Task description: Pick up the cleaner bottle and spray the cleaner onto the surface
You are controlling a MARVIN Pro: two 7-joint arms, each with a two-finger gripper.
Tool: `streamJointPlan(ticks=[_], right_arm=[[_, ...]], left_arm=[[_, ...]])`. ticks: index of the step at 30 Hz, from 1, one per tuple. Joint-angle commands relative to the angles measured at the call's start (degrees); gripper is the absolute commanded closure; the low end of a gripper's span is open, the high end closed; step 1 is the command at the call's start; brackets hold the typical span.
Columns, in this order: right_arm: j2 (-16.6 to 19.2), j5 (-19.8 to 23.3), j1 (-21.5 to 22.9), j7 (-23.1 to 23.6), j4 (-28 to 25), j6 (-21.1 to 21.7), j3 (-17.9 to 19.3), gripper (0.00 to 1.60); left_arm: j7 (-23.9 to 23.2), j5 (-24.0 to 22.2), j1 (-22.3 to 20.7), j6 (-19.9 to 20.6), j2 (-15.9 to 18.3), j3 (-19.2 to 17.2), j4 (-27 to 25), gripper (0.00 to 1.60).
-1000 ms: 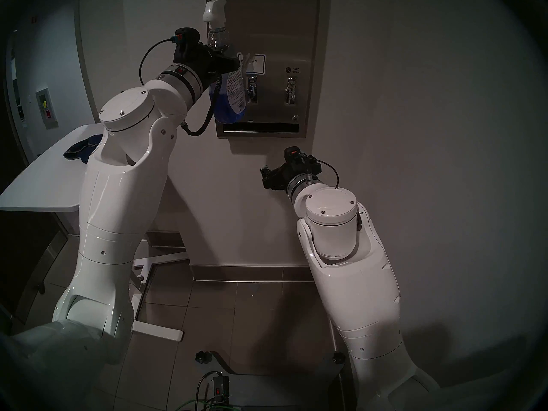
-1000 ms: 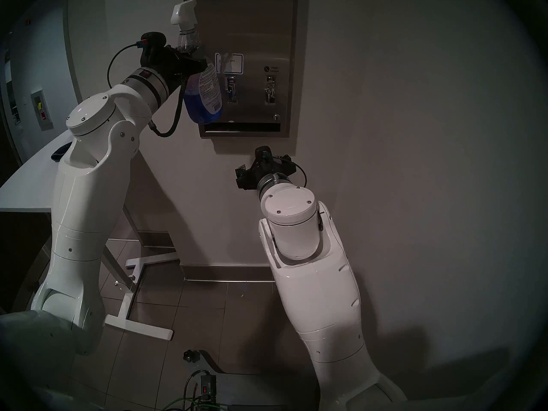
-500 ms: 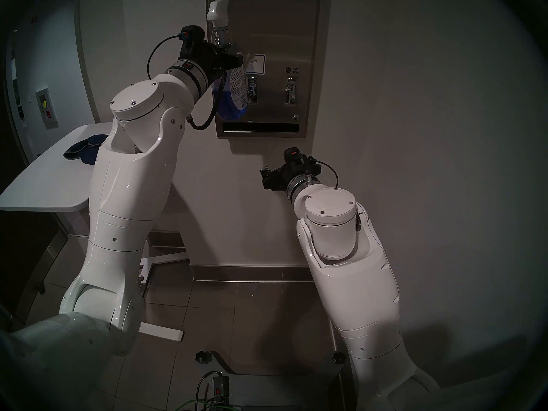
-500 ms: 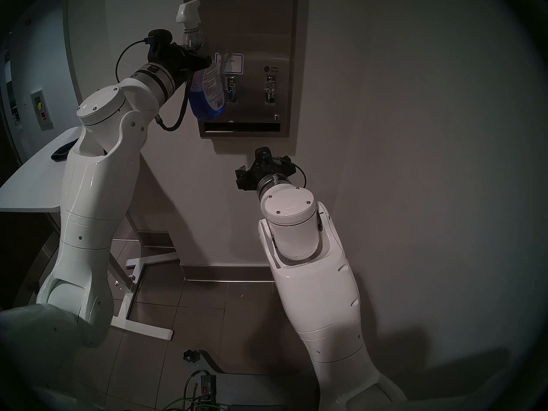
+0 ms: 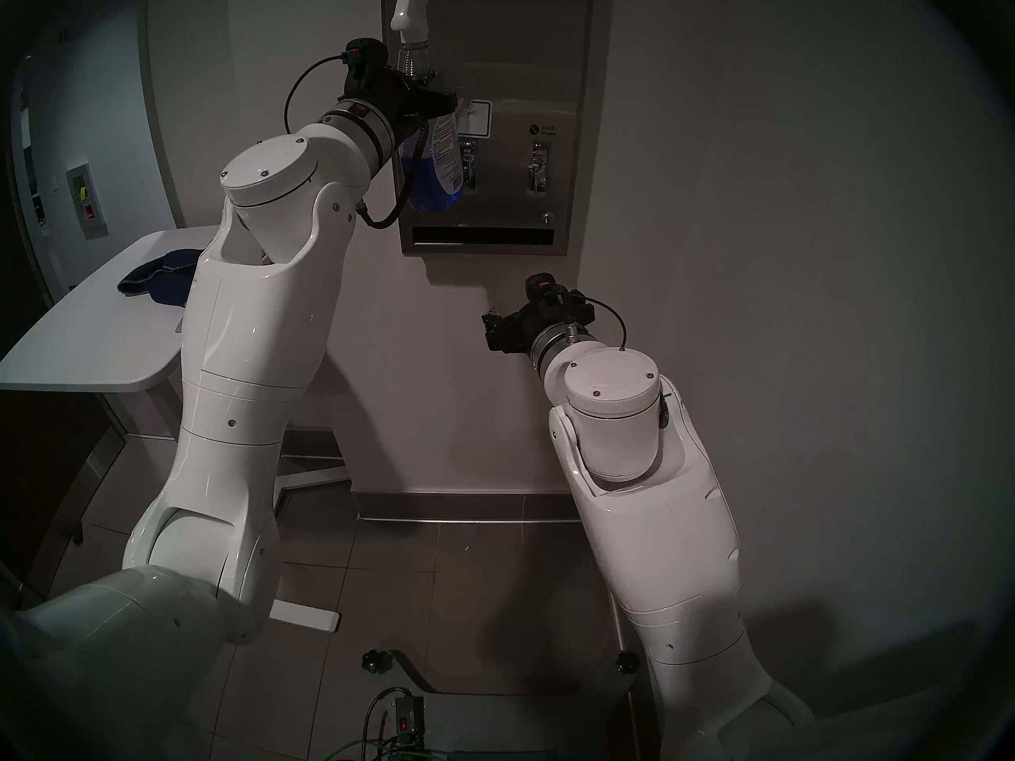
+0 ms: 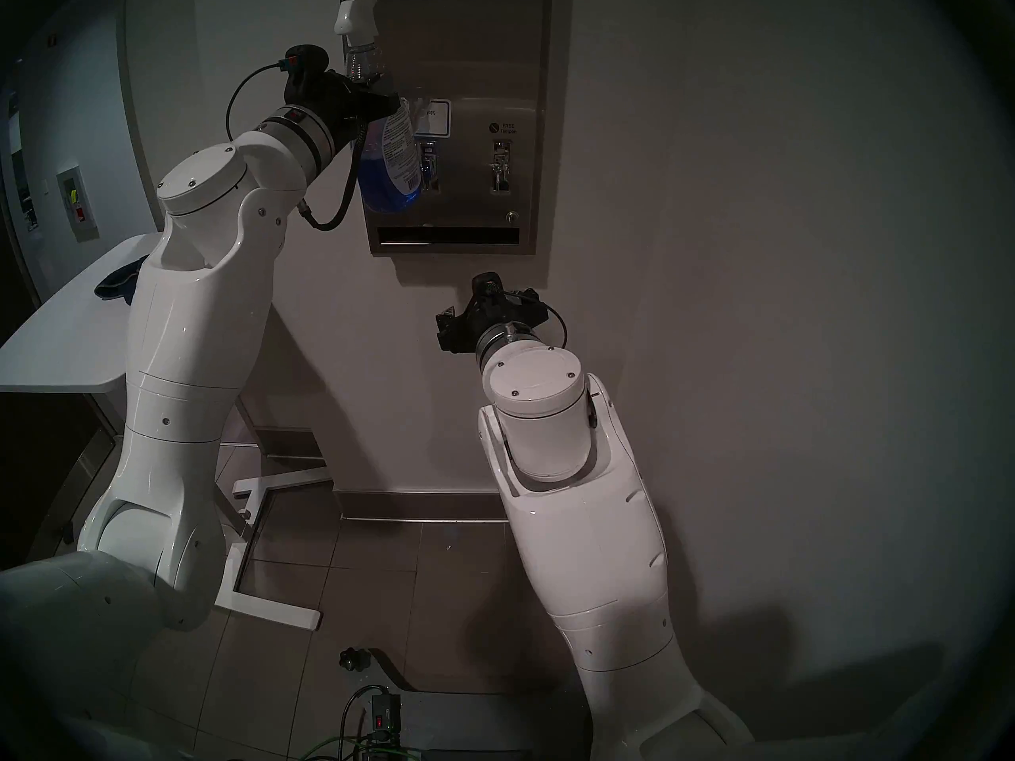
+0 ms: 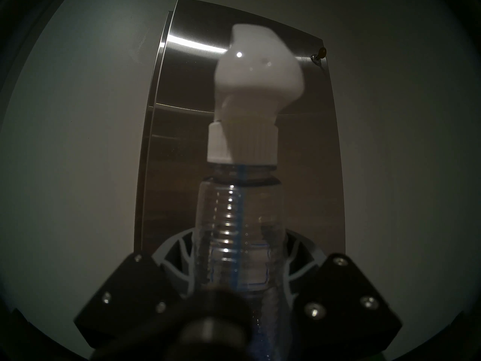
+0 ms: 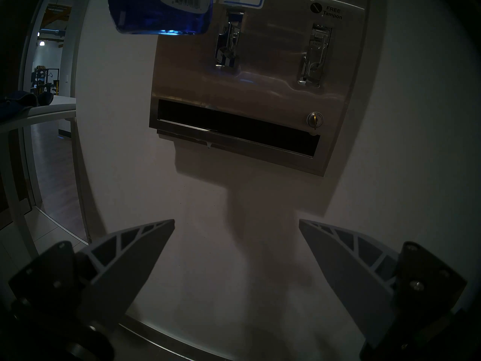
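The cleaner bottle (image 5: 427,139) is up in front of the steel dispenser front (image 5: 527,73), pinched around its ribbed clear neck by our left gripper (image 7: 239,259). Honestly a lot is hard to see here: the head views are dim, the gripper body covers the middle of the bottle, and the bottle itself hides the left half of the blue-edged sticker (image 5: 477,118) and part of the left lever knob (image 5: 467,164). In the left wrist view the white trigger head (image 7: 256,74) is blurry and we only see its back, so we can't tell where the nozzle sits against the steel. Whether there's any foam on the metal, no idea.

The bottle stands close to upright, long axis vertical, trigger head on top facing the dispenser, blue liquid pooled at the bottom just above the dark slot (image 5: 483,236).

Our right gripper (image 8: 236,223) hangs lower, fingers spread wide and holding nothing, aimed at the bare wall (image 8: 208,222) under the dispenser. Off to the left, a dark blue cloth (image 5: 156,282) lies on the white table (image 5: 82,348), partly hidden by our left arm.
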Motion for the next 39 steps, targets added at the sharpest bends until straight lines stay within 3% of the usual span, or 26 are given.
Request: streamJointPlan(ticks=[1,9,11,12,13,16,27,39], right_arm=[[-0.2,0.0,1.5,-0.1,-1.9,-0.5,0.0,0.00],[-0.3,0.0,1.5,-0.1,-1.9,-0.5,0.0,0.00],[-0.3,0.0,1.6,-0.1,-1.9,-0.5,0.0,0.00],[-0.1,0.0,1.6,-0.1,-1.9,-0.5,0.0,0.00],[-0.3,0.0,1.6,-0.1,-1.9,-0.5,0.0,0.00],[-0.3,0.0,1.5,-0.2,-2.0,-0.5,0.0,0.00],[-0.2,0.0,1.6,-0.2,-2.0,-0.5,0.0,0.00],[-0.3,0.0,1.6,-0.2,-2.1,-0.6,0.0,0.00]], left_arm=[[-0.2,1.2,-6.3,-1.6,-2.0,-0.6,-0.3,1.60],[-0.5,2.5,-7.2,-1.8,-3.3,-0.8,1.0,1.60],[-0.7,3.0,-8.3,-1.7,-3.7,-0.7,2.0,1.60],[-0.7,3.2,-10.9,-1.1,-3.7,-0.3,3.6,1.60],[-0.8,3.5,-8.6,-1.7,-4.1,-0.8,2.4,1.60],[-0.9,3.8,-8.6,-1.8,-4.4,-0.9,2.7,1.60],[-1.6,6.0,-12.1,-1.6,-5.9,-0.9,6.0,1.60],[-2.4,8.1,-12.9,-2.0,-7.4,-1.4,7.7,1.60]])
